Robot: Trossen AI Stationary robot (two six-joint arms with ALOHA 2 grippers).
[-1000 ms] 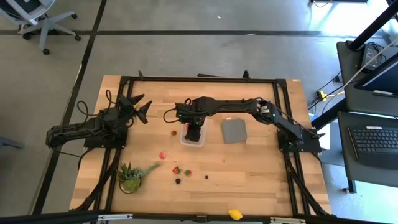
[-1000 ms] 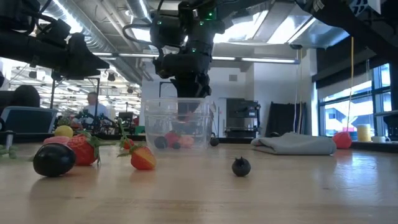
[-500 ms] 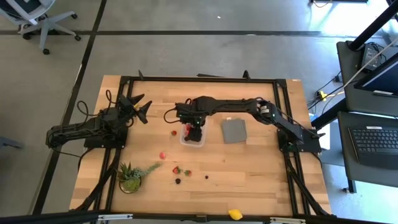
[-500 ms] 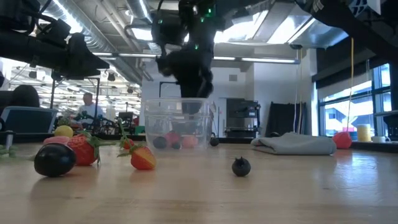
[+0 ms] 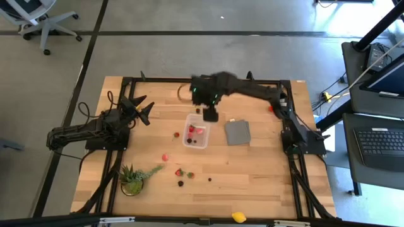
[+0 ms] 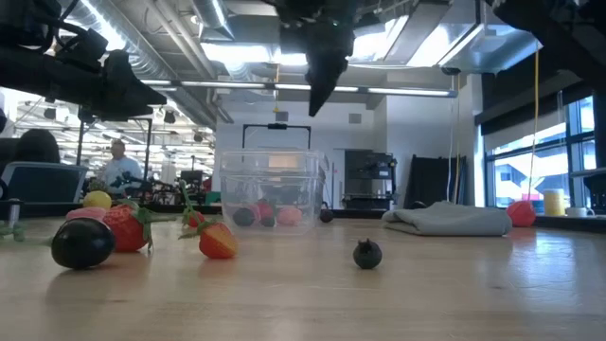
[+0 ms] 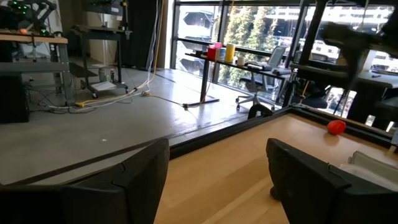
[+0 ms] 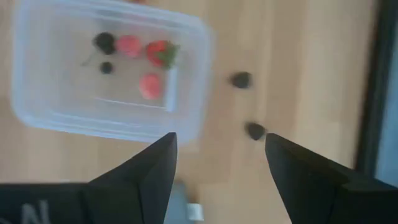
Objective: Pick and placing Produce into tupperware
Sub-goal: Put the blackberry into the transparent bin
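The clear tupperware stands on its base mid-table, with several red and dark produce pieces on its floor. More produce lies loose on the wood: strawberries, dark berries and a yellow piece. My right gripper hangs open and points down. It is above and just beyond the tub's far side, with nothing between its fingers. My left gripper waits open at the table's left.
A flat grey square lies right of the tub. A green potted plant stands at the near left. A red ball sits toward the far right. Black frame rails edge the table.
My right gripper has risen out of the tupperware, well clear of its rim, and gone toward the table's far edge, rolling a little. The tub and the pieces in it have stayed where they were.
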